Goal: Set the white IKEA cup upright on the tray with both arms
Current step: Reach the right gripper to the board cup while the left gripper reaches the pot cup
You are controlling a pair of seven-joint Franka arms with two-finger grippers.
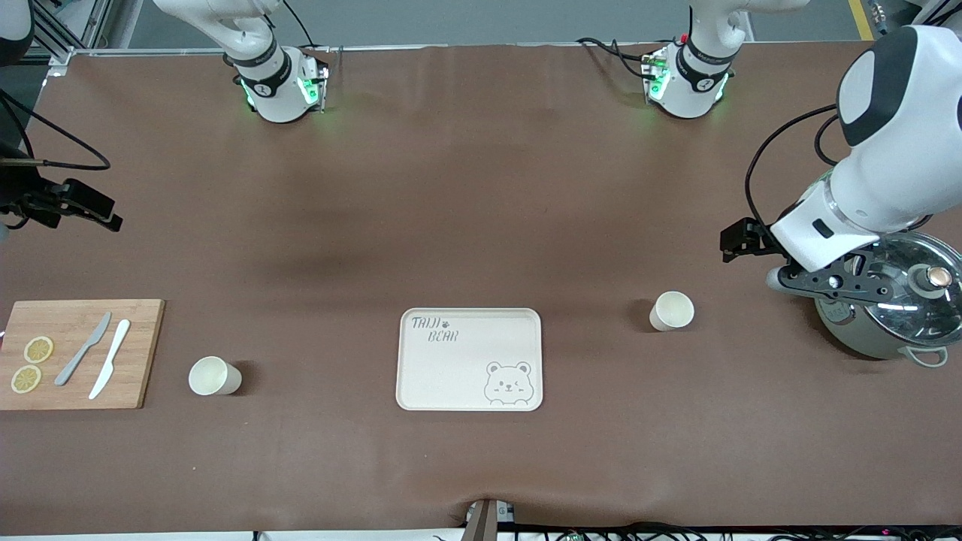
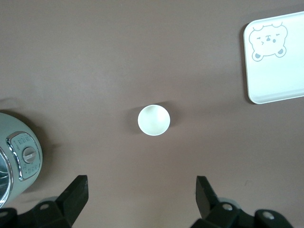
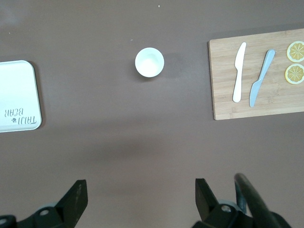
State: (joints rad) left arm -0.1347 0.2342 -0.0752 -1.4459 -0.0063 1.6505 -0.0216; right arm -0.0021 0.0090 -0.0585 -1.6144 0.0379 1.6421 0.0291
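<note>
- Tray (image 1: 470, 361) empty, mid tabletop (image 1: 481, 188).
- Two white cups upright: cup (image 1: 671, 310) toward left arm's end, cup (image 1: 214, 376) beside cutting board (image 1: 79, 353).
- Left hand (image 2: 140, 199) open over tabletop near pot (image 1: 894, 308).
- Right hand (image 3: 140, 199) open over tabletop.

Upright cups (image 1: 671, 310) (image 1: 214, 376) flanking empty tray (image 1: 470, 359)

Setting: robotics lab, staged kitchen test bench.
Counter (image 1: 481, 188): covered in one brown mat, aluminium frame rail at its edge.
Arm bases (image 1: 279, 86): bolted down, green status lights, black cables.
Props: wooden cutting board (image 1: 79, 353), lemon slices (image 1: 37, 349), lidded cooking pot (image 1: 890, 308).
Floor: grey, yellow safety line (image 1: 860, 19).
</note>
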